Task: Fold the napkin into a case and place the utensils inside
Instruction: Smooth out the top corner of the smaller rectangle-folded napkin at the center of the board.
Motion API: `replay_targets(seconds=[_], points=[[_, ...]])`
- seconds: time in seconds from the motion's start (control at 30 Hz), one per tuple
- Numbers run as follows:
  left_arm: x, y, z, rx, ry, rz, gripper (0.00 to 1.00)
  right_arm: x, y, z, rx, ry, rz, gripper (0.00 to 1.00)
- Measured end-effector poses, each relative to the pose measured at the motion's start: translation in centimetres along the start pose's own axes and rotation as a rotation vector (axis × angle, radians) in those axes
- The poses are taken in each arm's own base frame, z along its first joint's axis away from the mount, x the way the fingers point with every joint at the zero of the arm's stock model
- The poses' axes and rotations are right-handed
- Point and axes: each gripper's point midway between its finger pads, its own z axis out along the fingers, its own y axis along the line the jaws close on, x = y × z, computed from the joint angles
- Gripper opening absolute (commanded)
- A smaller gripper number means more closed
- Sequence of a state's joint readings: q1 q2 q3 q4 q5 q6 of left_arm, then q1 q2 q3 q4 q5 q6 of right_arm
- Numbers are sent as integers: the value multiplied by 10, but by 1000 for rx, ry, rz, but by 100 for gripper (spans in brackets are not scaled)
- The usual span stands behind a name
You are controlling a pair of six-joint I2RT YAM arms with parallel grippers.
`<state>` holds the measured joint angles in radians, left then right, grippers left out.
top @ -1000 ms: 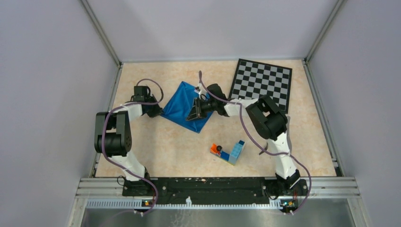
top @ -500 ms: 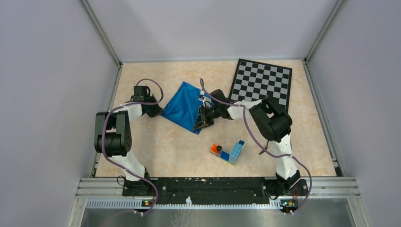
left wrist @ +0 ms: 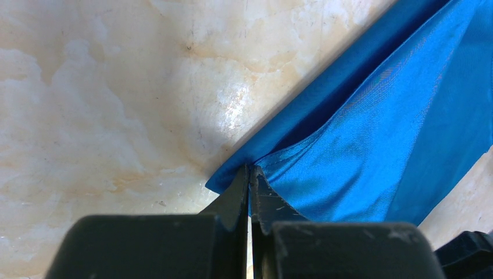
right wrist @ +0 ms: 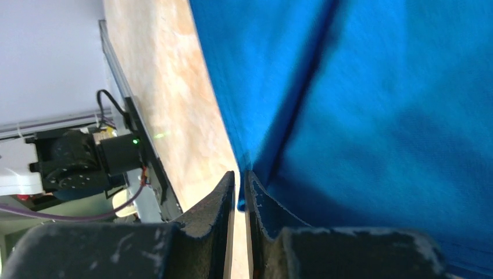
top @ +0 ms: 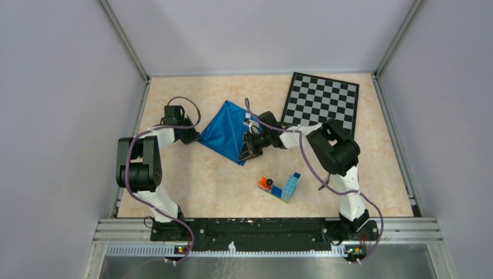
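Now, napkin [top: 224, 131]: folded over.
Left gripper [left wrist: 250, 171]: clamped tight on its left corner.
Right gripper [right wrist: 240, 177]: almost closed, seemingly pinching its near corner.

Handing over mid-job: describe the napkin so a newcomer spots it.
Find the black-and-white checkered board at the far right. Just left of it lies the bright blue, shiny cloth napkin. Unlike the small blue toy-brick block on the near side, it is flat and far larger.

Beige table [top: 192, 186] bears napkin [top: 224, 131], chessboard [top: 322, 99], toy bricks [top: 288, 187].
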<state>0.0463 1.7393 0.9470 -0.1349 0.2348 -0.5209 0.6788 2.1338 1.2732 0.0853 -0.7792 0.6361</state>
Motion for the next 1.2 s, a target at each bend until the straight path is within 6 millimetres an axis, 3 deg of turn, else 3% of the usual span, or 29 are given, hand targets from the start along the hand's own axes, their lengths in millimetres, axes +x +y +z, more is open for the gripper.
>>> replay_targets(seconds=[0.17, 0.37, 0.5, 0.63, 0.67, 0.7, 0.73, 0.9, 1.03, 1.2], points=[[0, 0, 0, 2, 2, 1, 0, 17, -14, 0, 31, 26, 16, 11], [2, 0, -3, -8, 15, 2, 17, 16, -14, 0, 40, 19, -1, 11], [1, 1, -16, -36, 30, 16, 39, 15, -14, 1, 42, 13, 1, 10], [-12, -12, -43, -16, -14, 31, 51, 13, -14, 2, 46, 6, 0, 10], [-15, -15, -48, -10, -25, 33, 58, 13, -14, 2, 47, 4, -1, 10], [-17, -18, -56, -5, -38, 27, 77, 13, -14, 2, 47, 4, 1, 10], [-18, -20, -61, 0, -48, 20, 82, 13, -14, 2, 48, 3, 2, 10], [5, -18, -74, -5, -33, -157, 81, 11, -14, 2, 49, -4, 0, 10], [27, -10, -66, -48, 33, -365, 78, 9, -14, 3, 50, -14, -6, 9], [33, 0, -45, -148, 77, -546, 73, 8, -14, 4, 50, -19, -12, 9]])
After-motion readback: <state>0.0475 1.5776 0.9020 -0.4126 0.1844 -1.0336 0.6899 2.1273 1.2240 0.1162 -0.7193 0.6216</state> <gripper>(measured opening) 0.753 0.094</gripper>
